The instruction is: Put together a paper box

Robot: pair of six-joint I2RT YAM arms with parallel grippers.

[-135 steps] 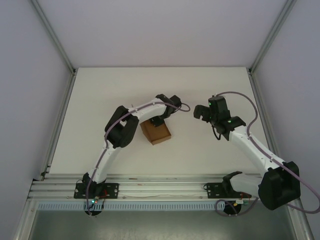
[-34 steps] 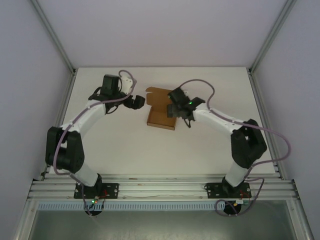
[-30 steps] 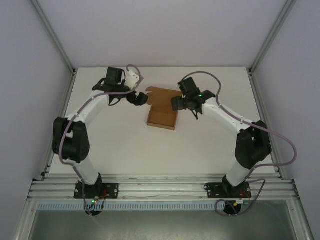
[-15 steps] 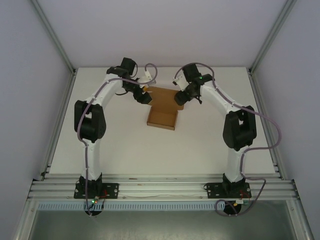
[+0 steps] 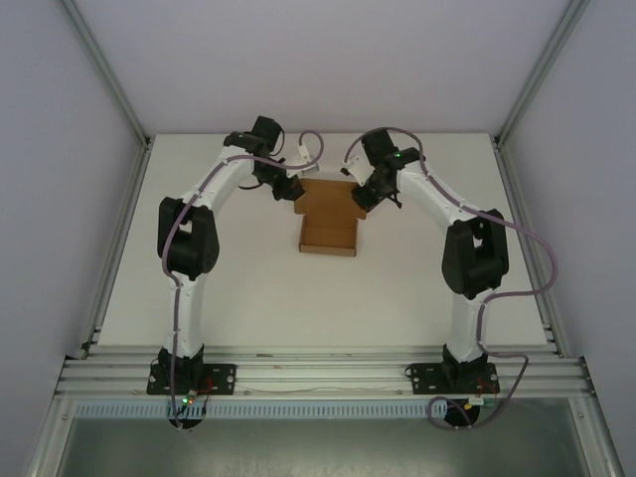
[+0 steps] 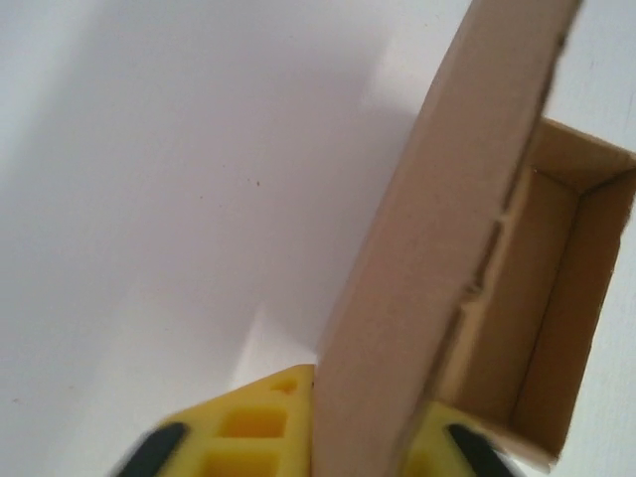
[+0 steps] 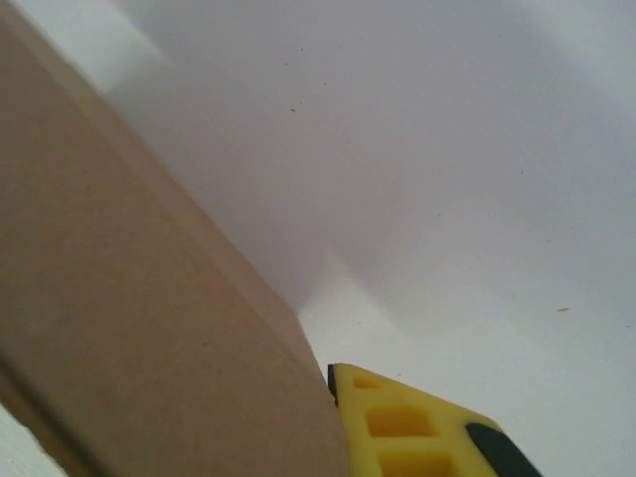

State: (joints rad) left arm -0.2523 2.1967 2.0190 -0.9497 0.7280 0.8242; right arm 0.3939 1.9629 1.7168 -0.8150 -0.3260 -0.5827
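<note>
The paper box (image 5: pixel 328 237) sits toward the far middle of the white tabletop (image 5: pixel 219 268), between the two arms. It is plain brown cardboard, folded into a shallow rectangular tray whose walls stand up and whose top is open. From the tray's far side comes a broad lid flap (image 5: pixel 328 195) of the same brown, as wide as the tray itself.

In the left wrist view the flap is seen almost edge-on and leaning, with small cuts along its rim. Beside it the hollow of the tray (image 6: pixel 561 298) shows square corners and bare walls (shaded a little darker than the flap).

The left pincer (image 5: pixel 290 189) is at the left end of the flap. Its yellow fingers (image 6: pixel 248 432) are closed onto the flap, one on each face, with the cardboard pinched between them.

The right pincer (image 5: pixel 359 196) is at the flap's right end. In its own wrist view one yellow finger (image 7: pixel 397 432) lies against the edge of the cardboard. The other finger is hidden behind the sheet — so I cannot tell whether this pincer has hold of the flap or merely touches it.

Both arms reach far forward with elbows out, and their wrists come together over the box's far edge.
</note>
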